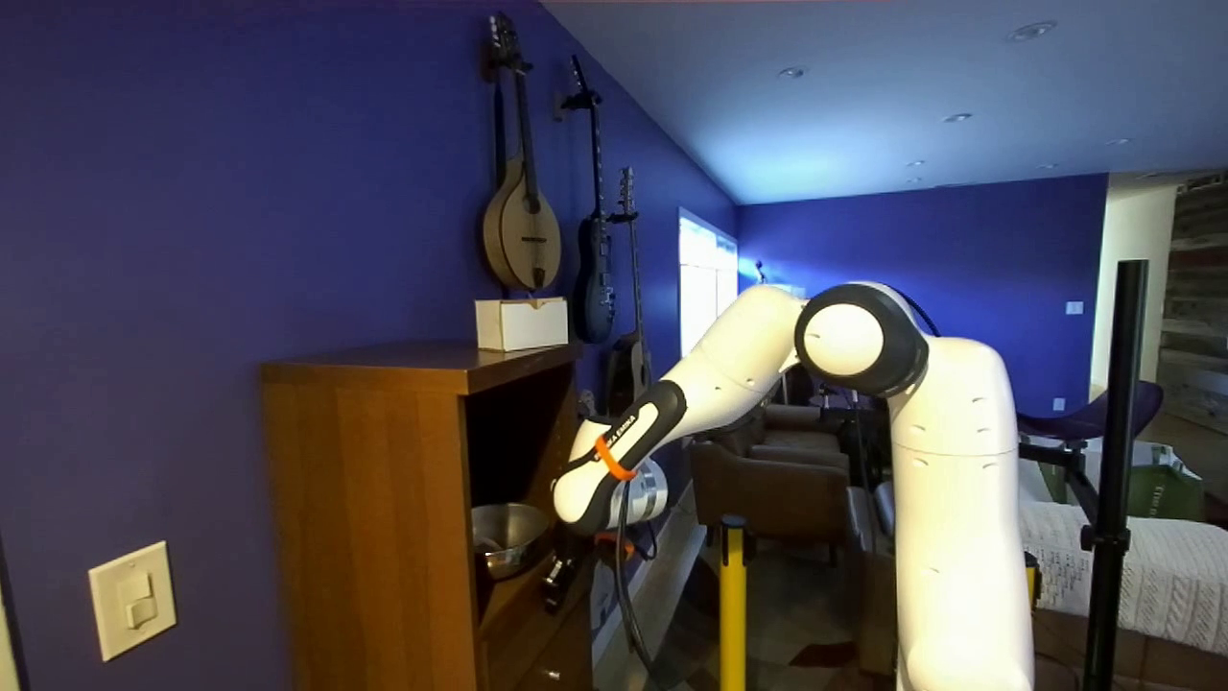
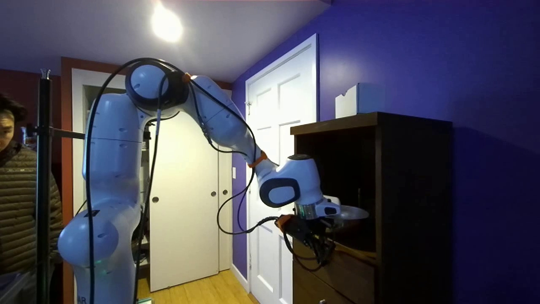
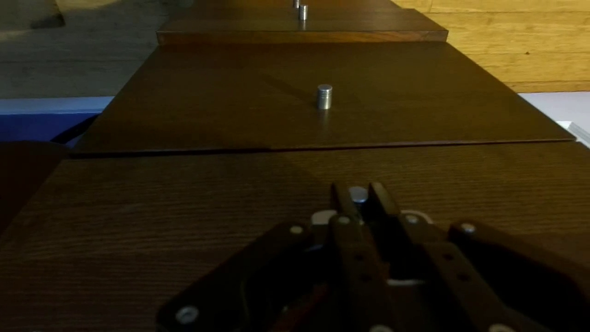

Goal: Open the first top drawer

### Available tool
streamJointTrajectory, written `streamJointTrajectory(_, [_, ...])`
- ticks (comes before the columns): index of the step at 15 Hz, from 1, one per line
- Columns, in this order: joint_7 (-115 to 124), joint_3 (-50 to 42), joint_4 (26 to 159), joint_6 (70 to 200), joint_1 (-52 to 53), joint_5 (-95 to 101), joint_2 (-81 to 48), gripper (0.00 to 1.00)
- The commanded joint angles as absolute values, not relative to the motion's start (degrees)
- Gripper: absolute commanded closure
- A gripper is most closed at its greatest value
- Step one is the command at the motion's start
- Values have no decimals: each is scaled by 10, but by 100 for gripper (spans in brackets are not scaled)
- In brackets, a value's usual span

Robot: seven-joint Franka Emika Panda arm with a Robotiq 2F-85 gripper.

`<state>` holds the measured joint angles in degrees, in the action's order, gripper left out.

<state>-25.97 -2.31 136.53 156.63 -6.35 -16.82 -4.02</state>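
The first top drawer (image 3: 184, 207) has a brown wood front that fills the lower part of the wrist view. It also shows below the open shelf in both exterior views (image 1: 508, 633) (image 2: 354, 274), where it looks flush with the cabinet (image 2: 415, 202). A small round metal knob (image 3: 358, 194) sits on its front. My gripper (image 3: 358, 186) has its two fingertips close together, one on each side of this knob, and looks shut on it. The black gripper also shows in front of the drawer in both exterior views (image 1: 556, 587) (image 2: 324, 255). The knob's base is hidden between the fingers.
A metal bowl (image 1: 513, 533) stands in the open shelf just above the drawer. A second drawer (image 3: 221, 101) lies below, with its own knob (image 3: 324, 97). A lower drawer (image 3: 230, 25) juts out a little. A white box (image 1: 523, 324) stands on the cabinet top.
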Motion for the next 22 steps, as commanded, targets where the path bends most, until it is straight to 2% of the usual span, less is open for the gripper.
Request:
streamJointTrajectory(1, [-260, -20, 1348, 1560, -63, -168, -56, 97])
streamJointTrajectory(5, [-237, -31, 1367, 1531, -64, -115, -28, 97])
streamJointTrajectory(10, [-225, -40, 1411, 1426, -62, -42, 55, 97])
streamJointTrajectory(11, [-210, -43, 1420, 1410, -63, -31, 72, 61])
streamJointTrajectory(13, [-170, -52, 1438, 1390, -68, -4, 109, 54])
streamJointTrajectory(17, [-81, -65, 1447, 1349, -88, 17, 200, 26])
streamJointTrajectory(20, [-31, -65, 1422, 1351, -95, 14, 203, 5])
streamJointTrajectory(22, [-37, -66, 1407, 1364, -76, -13, 179, 0])
